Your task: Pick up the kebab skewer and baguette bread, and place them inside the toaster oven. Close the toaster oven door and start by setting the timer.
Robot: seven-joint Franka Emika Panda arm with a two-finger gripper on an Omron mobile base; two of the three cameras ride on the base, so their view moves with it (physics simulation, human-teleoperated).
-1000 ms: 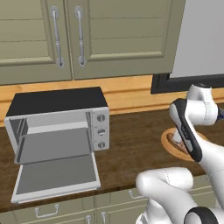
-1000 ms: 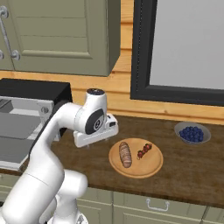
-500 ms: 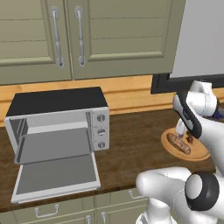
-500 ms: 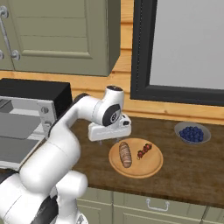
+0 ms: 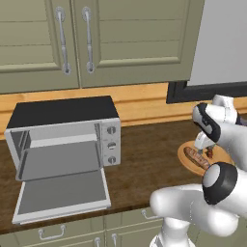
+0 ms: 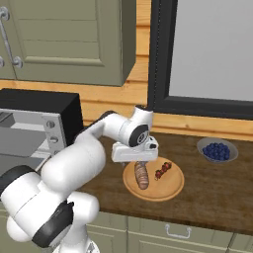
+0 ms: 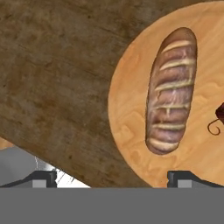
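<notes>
— Where's the bread?

— I see the baguette bread point(image 6: 142, 176) lying flat on the round wooden plate point(image 6: 170, 190), kebab skewer point(image 6: 163, 170) just beside it on the same plate, not touching.

— Gripper?

— Gripper point(image 6: 134, 159) hovers above the plate's oven-side edge, jaws spread wide, holding nothing. In my hand view the loaf point(image 7: 170, 91) sits ahead of the fingertips point(image 7: 44, 178).

— Oven?

— Toaster oven point(image 5: 65, 135) stands well apart from the plate, door point(image 5: 61, 195) dropped open. Bowl of blueberries point(image 6: 217, 150) near the plate, opp. side.
</notes>
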